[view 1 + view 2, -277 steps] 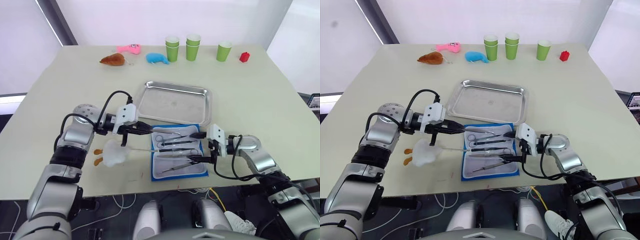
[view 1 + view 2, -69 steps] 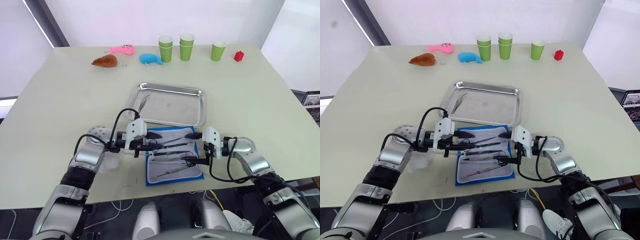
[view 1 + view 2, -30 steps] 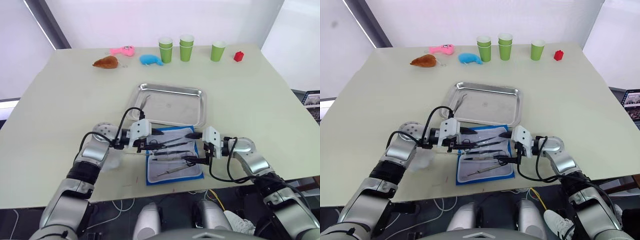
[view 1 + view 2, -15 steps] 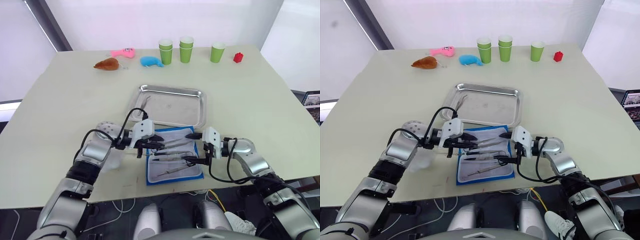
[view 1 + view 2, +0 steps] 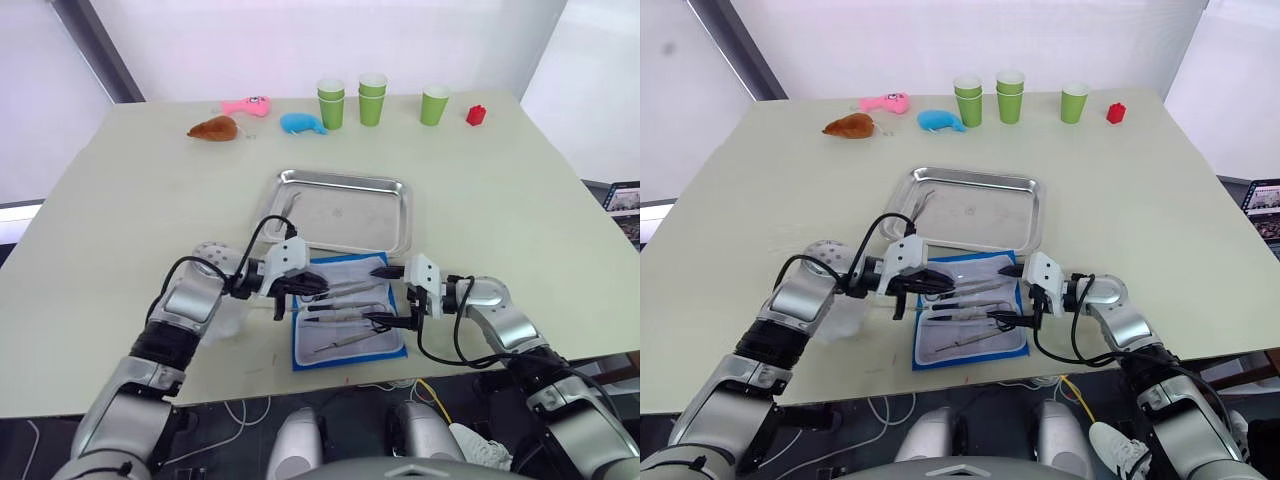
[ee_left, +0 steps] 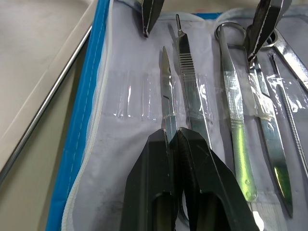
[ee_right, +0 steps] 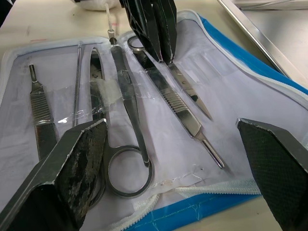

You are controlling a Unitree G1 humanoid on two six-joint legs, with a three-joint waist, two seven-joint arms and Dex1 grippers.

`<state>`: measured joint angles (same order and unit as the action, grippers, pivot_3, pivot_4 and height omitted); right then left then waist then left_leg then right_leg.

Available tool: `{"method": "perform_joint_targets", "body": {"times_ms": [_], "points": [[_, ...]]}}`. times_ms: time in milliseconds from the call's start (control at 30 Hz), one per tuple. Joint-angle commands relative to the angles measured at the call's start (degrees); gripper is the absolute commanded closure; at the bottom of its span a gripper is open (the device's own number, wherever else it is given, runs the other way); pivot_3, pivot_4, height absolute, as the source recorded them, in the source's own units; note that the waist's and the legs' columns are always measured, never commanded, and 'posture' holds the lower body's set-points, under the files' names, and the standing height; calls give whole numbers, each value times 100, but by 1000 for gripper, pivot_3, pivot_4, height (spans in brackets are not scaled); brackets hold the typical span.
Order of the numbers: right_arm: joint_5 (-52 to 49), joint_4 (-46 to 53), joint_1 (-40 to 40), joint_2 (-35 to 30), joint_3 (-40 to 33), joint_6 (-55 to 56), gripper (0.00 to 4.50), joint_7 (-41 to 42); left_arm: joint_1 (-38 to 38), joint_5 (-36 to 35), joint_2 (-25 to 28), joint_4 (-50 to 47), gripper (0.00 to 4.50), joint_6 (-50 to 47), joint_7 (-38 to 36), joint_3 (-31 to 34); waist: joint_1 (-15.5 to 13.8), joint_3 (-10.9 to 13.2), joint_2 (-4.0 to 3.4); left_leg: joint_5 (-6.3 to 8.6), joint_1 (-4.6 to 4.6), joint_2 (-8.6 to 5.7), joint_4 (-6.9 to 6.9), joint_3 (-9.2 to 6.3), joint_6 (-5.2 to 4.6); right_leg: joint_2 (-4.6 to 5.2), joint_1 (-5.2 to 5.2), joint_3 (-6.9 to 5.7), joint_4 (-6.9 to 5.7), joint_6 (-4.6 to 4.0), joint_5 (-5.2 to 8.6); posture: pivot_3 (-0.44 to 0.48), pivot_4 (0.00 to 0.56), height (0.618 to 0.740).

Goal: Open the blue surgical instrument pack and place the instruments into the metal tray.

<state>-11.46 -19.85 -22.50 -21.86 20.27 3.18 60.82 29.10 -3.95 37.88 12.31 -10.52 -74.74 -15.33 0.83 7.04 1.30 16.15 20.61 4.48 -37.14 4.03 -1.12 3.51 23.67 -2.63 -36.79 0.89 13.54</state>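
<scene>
Left wrist view: the left gripper point(image 6: 174, 139) has its fingers pressed together on the near end of a slim pointed instrument point(image 6: 166, 91) that lies in the open pack point(image 6: 82, 125), still tucked under the clear retaining band point(image 6: 139, 94). The instrument's long axis runs straight ahead along the fingers, so a pull back along that line should free it from the band. Beside it lie a ribbed-handled instrument point(image 6: 188, 82) and scissors point(image 6: 236, 96), close enough to be dragged along. Across the pack the right gripper point(image 7: 173, 159) hangs wide open and holds nothing, its fingers spanning the lining over the ring handles point(image 7: 127, 173). In the left eye view the pack point(image 5: 345, 310) lies at the near table edge between the two grippers, its far edge touching or just short of the tray point(image 5: 345, 205), which sits just beyond it; one thin instrument point(image 5: 287, 204) already rests at the tray's left side. The left arm holds the piece and is the nearer one for the carry. Most of the tray floor is bare, with open table to both sides; cups point(image 5: 372, 97) and toys point(image 5: 217, 128) stand well apart at the far edge.
</scene>
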Motion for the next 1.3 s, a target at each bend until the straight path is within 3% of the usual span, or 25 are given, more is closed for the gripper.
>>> {"method": "perform_joint_targets", "body": {"times_ms": [33,500,1300], "points": [[829,-878,368,-145,377,-291,0,-306,196,46,16,-378,4462,-431,-41,-143,-1,0,0,0,0,0,0,0,0,-1,0,1,0,0,0,0,150,739],[828,-836,428,-131,360,-312,0,-349,589,120,394,-1167,4462,-1663,-204,-461,9,10,7,0,4,7,1,-13,0,-38,3,25,0,-4,0,0,150,739],[838,-902,396,-52,378,-277,0,-369,750,83,1218,-1876,4462,-2347,-535,-501,18,29,14,0,4,12,5,-11,-1,-51,12,36,0,-9,-1,0,150,739]]}}
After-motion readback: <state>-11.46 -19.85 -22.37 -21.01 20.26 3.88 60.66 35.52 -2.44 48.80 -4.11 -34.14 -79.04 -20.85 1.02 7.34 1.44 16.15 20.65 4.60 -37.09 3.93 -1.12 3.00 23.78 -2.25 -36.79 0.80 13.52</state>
